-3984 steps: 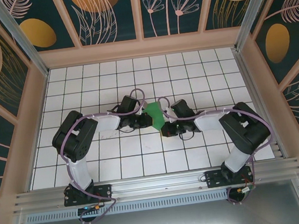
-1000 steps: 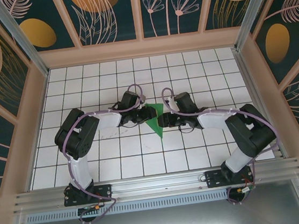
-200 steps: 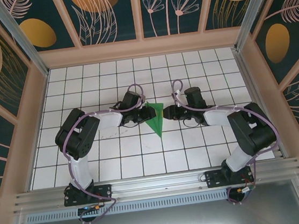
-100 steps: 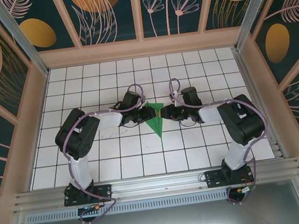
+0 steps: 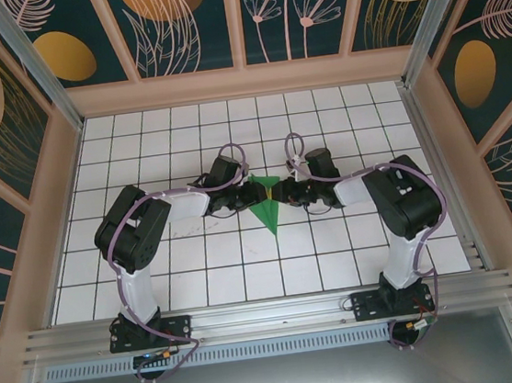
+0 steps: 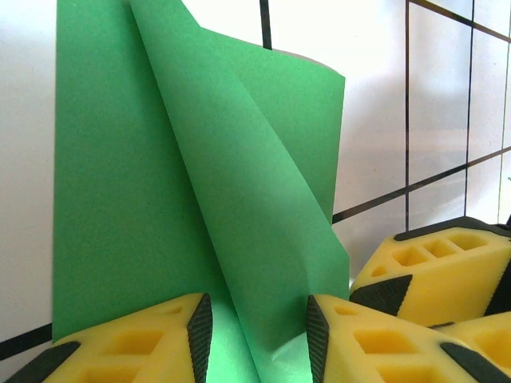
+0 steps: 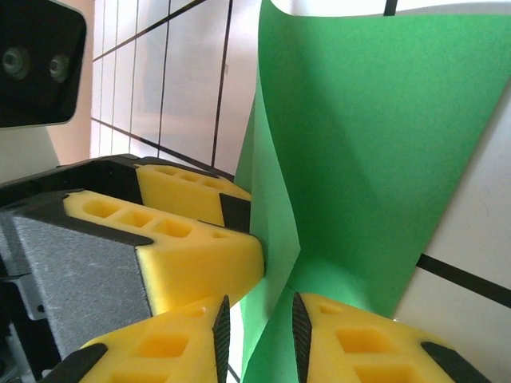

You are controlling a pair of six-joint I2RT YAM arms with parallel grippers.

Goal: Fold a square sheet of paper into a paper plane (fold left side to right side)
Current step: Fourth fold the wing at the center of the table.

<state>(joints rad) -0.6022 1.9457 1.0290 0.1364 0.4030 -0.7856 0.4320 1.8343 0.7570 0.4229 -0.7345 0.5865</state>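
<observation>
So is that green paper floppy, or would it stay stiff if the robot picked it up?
Probably floppy: the green paper looks thin, and one flap curls up off the tiled table. Likely very light too, so a nudge could slide it. Its sharp creases may keep it a bit stiffer along the folds.

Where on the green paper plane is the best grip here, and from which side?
Probably the raised flap at the wide far end of the paper plane: it stands up off the table, while the pointed near end lies flat. Come in low from the right, fingers either side, like the right gripper.
</observation>
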